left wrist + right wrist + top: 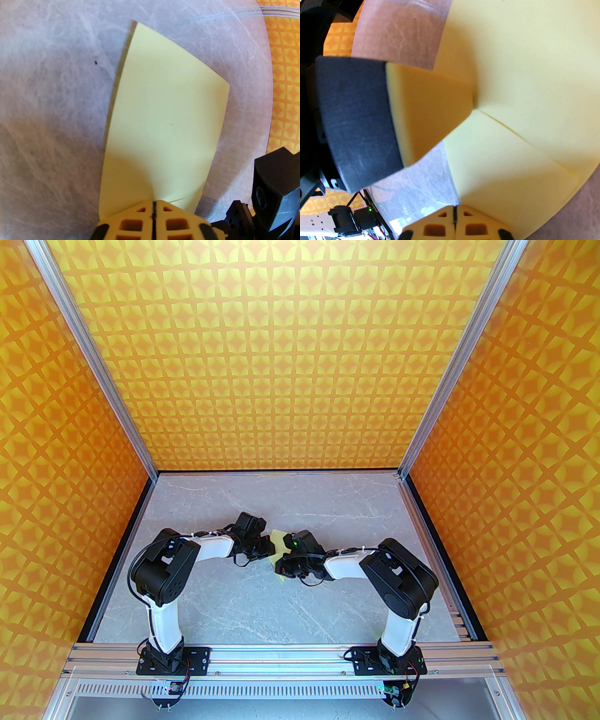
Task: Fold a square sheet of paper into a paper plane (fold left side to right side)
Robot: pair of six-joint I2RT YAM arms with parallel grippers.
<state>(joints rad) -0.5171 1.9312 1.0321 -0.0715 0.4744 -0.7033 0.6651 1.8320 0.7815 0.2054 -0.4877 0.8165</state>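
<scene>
Pinching the square sheet of paper (164,105) at its edge, left tool (154,204); right tool (454,208) closed; open table (243,596) around.

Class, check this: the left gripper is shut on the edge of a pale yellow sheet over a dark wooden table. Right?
Not quite. The table is pale grey marble, not dark wood, as the left wrist view shows. The left gripper is shut on the edge of the pale yellow sheet.

Orange star-patterned walls (300,357) glow bright on three sides, silver aluminium posts (99,363) in the corners, grey marble desk (262,596) below.
</scene>
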